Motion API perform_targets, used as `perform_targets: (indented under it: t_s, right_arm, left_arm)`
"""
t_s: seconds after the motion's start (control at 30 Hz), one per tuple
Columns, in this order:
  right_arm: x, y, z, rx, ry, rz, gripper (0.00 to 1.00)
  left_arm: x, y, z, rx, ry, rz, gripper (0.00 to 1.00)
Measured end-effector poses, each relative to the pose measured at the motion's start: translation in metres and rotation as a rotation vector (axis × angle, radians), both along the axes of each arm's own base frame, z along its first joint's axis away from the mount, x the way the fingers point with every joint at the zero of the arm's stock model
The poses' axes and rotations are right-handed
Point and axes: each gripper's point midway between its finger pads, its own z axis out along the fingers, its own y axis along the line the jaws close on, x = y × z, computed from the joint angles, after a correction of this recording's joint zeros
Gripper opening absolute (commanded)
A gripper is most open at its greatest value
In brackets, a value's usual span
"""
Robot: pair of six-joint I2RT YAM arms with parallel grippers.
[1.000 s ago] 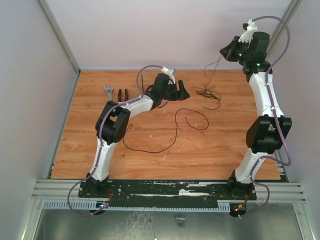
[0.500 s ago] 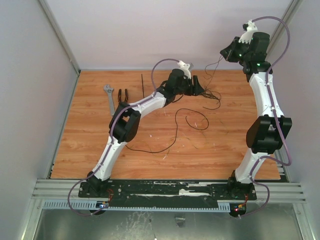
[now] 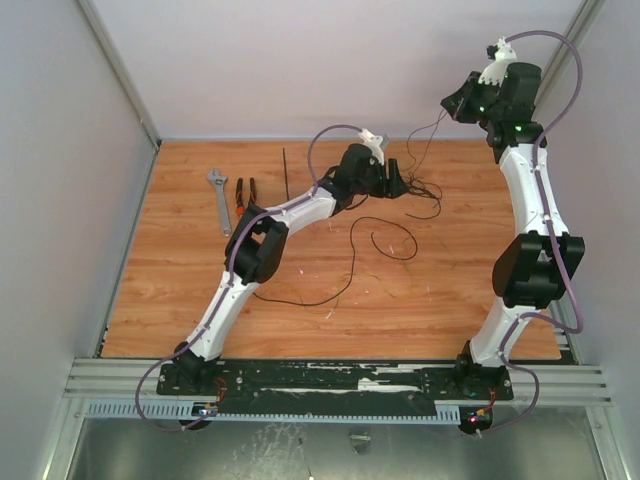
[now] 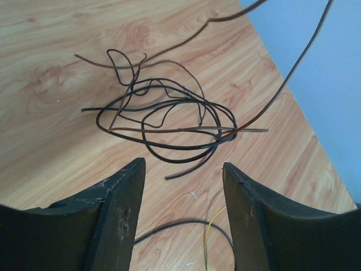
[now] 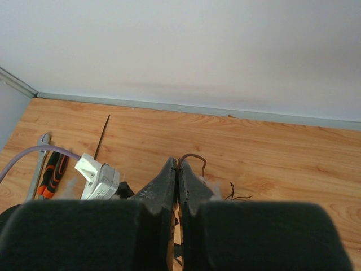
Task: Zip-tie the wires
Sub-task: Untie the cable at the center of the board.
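Note:
The wires [image 3: 418,188] lie as a loose black and brown tangle at the back right of the table; the left wrist view has the tangle [image 4: 169,121] just ahead of the fingers. My left gripper [image 3: 396,179] hovers at its left edge, open [image 4: 183,166], with nothing between the fingers. Up in the air, my right gripper [image 3: 450,101] is shut [image 5: 178,161] on a thin brown strand [image 5: 194,157], which hangs down [image 3: 428,135] to the tangle. The zip tie [image 3: 284,170] lies straight at the back left, also seen from the right wrist [image 5: 102,131].
Orange-handled pliers [image 3: 246,192] and a grey wrench [image 3: 218,200] lie left of the zip tie. A long black wire [image 3: 350,270] curls across the middle of the wooden table. The back wall stands close behind the tangle.
My left gripper has swung right, from near the zip tie to the edge of the tangle, and its jaws have narrowed a little. The right arm has held still.

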Motion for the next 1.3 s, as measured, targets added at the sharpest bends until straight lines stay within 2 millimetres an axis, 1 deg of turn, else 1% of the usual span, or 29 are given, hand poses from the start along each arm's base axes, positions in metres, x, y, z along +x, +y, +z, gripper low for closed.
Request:
perform_targets:
  t_s: [0.23, 0.37, 0.47, 0.67, 0.77, 0.87, 1.03, 1.3]
  right_arm:
    - [0.0, 0.0, 0.0, 0.0, -0.001, 0.0, 0.0]
    - [-0.001, 0.0, 0.002, 0.0, -0.003, 0.0, 0.0]
    - [-0.001, 0.0, 0.003, 0.0, -0.005, 0.001, 0.0]
    - [-0.002, 0.0, 0.005, 0.0, -0.009, 0.002, 0.0]
    - [-0.003, 0.001, 0.006, 0.0, -0.012, 0.003, 0.0]
    - [-0.005, 0.001, 0.009, 0.0, -0.017, 0.004, 0.0]
    - [-0.008, 0.002, 0.014, 0.002, -0.027, 0.012, 0.0]
    - [-0.012, 0.005, 0.024, 0.005, -0.05, 0.024, 0.0]
  left_arm:
    - [0.005, -0.006, 0.014, -0.023, -0.028, -0.003, 0.63]
    - [0.009, -0.01, 0.015, -0.035, -0.041, -0.005, 0.63]
    - [0.012, -0.013, 0.006, -0.032, -0.037, -0.006, 0.63]
    - [0.01, -0.019, -0.022, -0.014, -0.007, -0.013, 0.63]
    - [0.008, -0.023, -0.029, -0.016, -0.001, -0.02, 0.63]
    - [0.007, -0.028, -0.029, -0.024, -0.006, -0.031, 0.64]
    - [0.003, -0.038, -0.02, -0.049, -0.032, -0.054, 0.69]
    - [-0.01, -0.054, -0.012, -0.073, -0.056, -0.095, 0.72]
